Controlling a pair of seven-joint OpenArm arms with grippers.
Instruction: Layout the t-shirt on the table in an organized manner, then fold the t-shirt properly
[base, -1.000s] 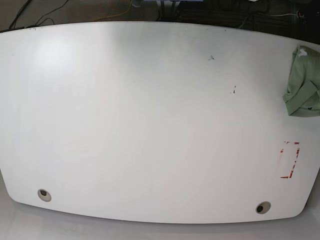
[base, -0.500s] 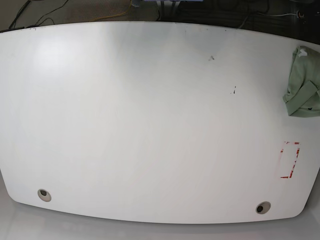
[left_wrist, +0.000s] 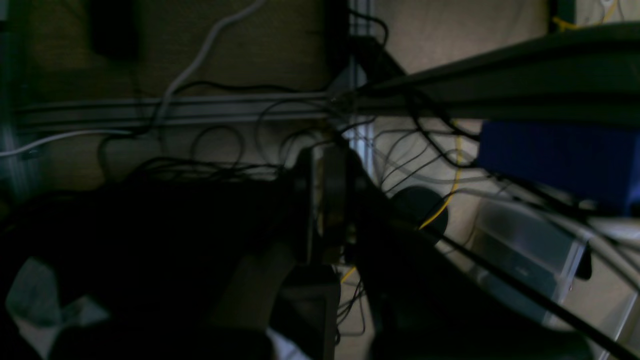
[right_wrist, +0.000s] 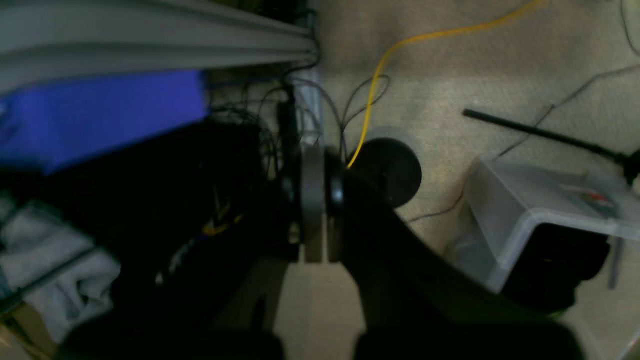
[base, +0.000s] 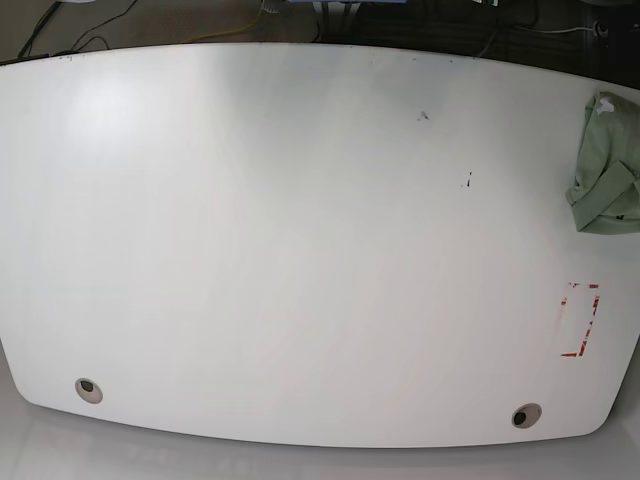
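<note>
The left fingers (left_wrist: 327, 200) and right fingers (right_wrist: 313, 200) point down over cables and floor (right_wrist: 430, 90), with no cloth visible at either pair. Both sets are dark and blurred; whether they are released or clenched cannot be told. Of the 2 arms, only the tip of one gripper reaches into the base view.

Beyond them, the shirt (base: 605, 150) lies bunched on the desk (base: 300, 250), at the far part of the base view's right side, cut off by the frame. The red tape marks (base: 596, 315) sit nearer the front edge, apart from the cloth.

Across the 3 base pictures, the shirt has not visibly shifted, and its creases look the same. The task appears to be at its start: 0 folds made by the robot can be judged complete, and spreading the cloth comes first.

The shirt's visible part runs longest from far to near, with 1 band slanting from its near left corner up to the right. Its true long axis and the direction of its collar cannot be told. The left arm seems better placed to draw it inward; a pinch through several layers could tighten the bunch.
</note>
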